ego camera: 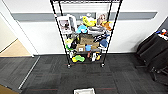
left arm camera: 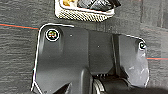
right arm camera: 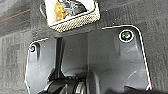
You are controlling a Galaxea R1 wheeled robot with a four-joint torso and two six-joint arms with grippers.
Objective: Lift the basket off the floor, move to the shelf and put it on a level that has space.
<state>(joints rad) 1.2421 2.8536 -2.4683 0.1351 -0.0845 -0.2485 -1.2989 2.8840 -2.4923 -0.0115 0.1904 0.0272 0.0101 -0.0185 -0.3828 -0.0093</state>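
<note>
Cream woven wicker marks the nearest thing: the rectangular cream basket (ego camera: 84, 91) sits on the dark grey carpet floor (ego camera: 50, 75) at the very near edge of the head view, straight ahead of the robot and well apart from the rack. In the left wrist view the same basket (left arm camera: 83, 14) lies on the carpet just past the arm's dark plate, holding dark crumpled items and something yellowish; the right wrist view shows it (right arm camera: 75, 21) the same way, with a yellow piece and dark items inside. Whether either gripper's fingers are open or closed cannot be told from these views, and nothing is seen in their grasp. A thin red line (ego camera: 42, 89) crosses the carpet near the basket. Farther on, the tall black metal wire shelf (ego camera: 85, 32) stands on small casters against the white wall (ego camera: 130, 30), its lower tiers crowded with brown cardboard boxes (ego camera: 86, 40), framed pictures (ego camera: 64, 25) and colourful toys (ego camera: 88, 22). Its uppermost wire level (ego camera: 86, 1) runs along the top edge of the head view. To the right, black office chairs stand by the wall.
</note>
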